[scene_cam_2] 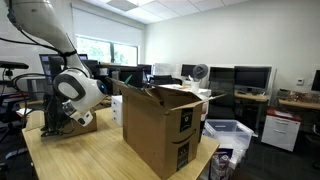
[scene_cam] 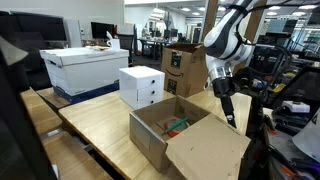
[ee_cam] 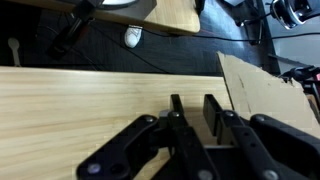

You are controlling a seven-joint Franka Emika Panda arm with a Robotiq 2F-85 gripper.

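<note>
While the gripper (scene_cam: 229, 113) hung just right of the open cardboard box (scene_cam: 172, 132), its fingers (ee_cam: 176, 122) stood slightly parted, empty.

A small white box (scene_cam: 141, 86) sits mid-frame on the wood surface (scene_cam: 95, 122). A big white box (scene_cam: 85, 68) is at the upper left.

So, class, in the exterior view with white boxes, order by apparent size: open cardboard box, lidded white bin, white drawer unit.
Open cardboard box (nearest the camera)
lidded white bin
white drawer unit
</note>
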